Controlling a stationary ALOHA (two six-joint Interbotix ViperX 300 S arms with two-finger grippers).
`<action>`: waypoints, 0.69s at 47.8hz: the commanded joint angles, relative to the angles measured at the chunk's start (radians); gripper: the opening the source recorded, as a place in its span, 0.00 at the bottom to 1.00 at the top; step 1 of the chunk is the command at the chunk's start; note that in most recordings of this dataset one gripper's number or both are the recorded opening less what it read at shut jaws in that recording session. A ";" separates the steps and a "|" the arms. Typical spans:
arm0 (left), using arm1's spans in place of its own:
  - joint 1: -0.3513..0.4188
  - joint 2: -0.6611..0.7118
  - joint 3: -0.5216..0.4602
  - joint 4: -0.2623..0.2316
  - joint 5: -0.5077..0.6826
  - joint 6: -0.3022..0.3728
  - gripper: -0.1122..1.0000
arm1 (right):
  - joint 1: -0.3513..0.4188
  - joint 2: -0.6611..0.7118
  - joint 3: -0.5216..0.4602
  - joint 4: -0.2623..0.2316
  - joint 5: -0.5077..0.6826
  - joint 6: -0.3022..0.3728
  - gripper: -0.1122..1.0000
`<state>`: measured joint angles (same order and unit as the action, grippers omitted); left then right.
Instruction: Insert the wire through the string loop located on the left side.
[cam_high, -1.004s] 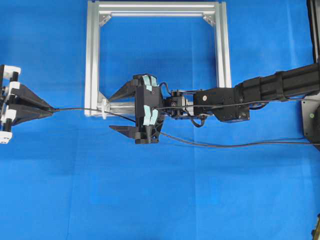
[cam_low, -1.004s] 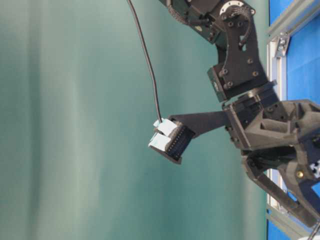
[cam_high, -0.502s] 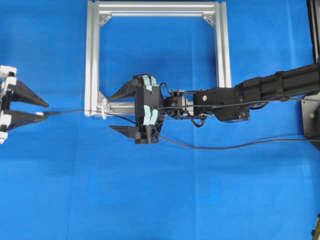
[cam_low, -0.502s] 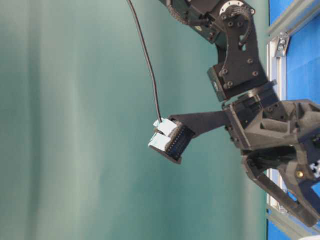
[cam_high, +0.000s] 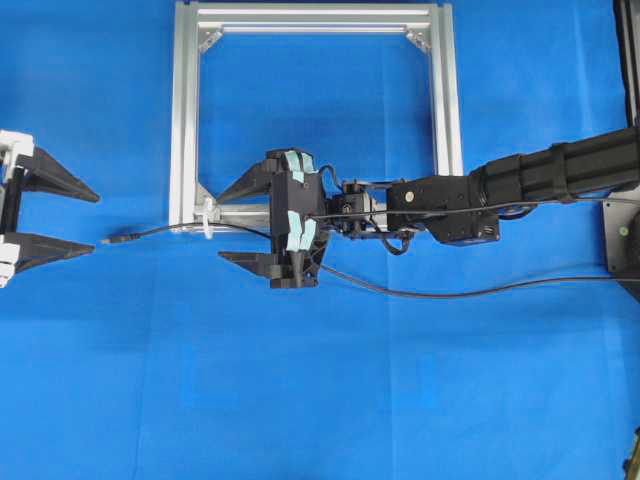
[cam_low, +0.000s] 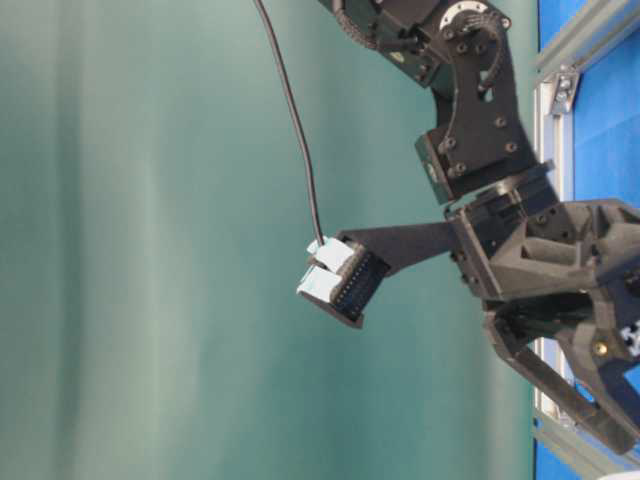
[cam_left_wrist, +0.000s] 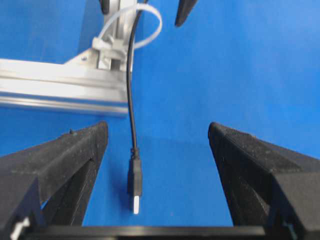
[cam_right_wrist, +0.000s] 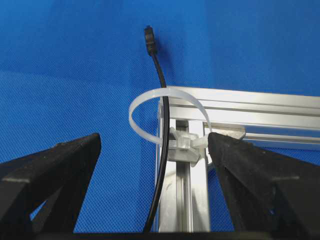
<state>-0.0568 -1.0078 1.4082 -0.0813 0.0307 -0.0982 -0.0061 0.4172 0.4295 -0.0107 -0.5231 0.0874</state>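
Fingers of the left gripper (cam_high: 45, 213) are shown spread wide apart, with nothing clamped between them; in the left wrist view the plug of the wire (cam_left_wrist: 134, 181) is seen lying on the blue cloth (cam_high: 330, 400) between the two fingers, touched by neither. Fingers of the right gripper (cam_high: 232, 222) are likewise spread, one toward 12 o'clock and one toward 6 o'clock of the frame's lower left corner, and nothing is held by them.

In the overhead view, the wire (cam_high: 160, 230) is traced from the plug at 9 o'clock of the aluminium frame (cam_high: 183, 120), rightward through the string loop (cam_high: 208, 216) at the frame's lower left corner, under the right gripper, and onward toward 3 o'clock. Passage through the loop is confirmed in the right wrist view, where the string loop (cam_right_wrist: 167, 116) is seen arched over the wire (cam_right_wrist: 161, 100), the plug lying beyond it toward 12 o'clock.

The insertion itself is judged to be done: the plug is well clear of the loop on the far side, and the wire is released. The step in hand is judged to be the release and retreat. For the next move, both arms would need to be drawn back without the wire being snagged or dragged out of the loop; particular care is called for at the right gripper, beneath which the wire runs.
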 joint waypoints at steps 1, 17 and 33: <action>-0.003 -0.017 -0.034 0.003 -0.015 0.002 0.77 | 0.002 -0.054 -0.018 0.003 0.012 0.002 0.98; -0.003 -0.163 -0.078 0.015 -0.018 0.009 0.77 | 0.002 -0.216 -0.018 -0.002 0.141 -0.008 0.98; -0.003 -0.189 -0.087 0.015 -0.020 0.009 0.77 | 0.002 -0.308 -0.015 -0.009 0.206 -0.011 0.98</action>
<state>-0.0568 -1.2042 1.3453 -0.0690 0.0215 -0.0920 -0.0061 0.1488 0.4295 -0.0169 -0.3175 0.0782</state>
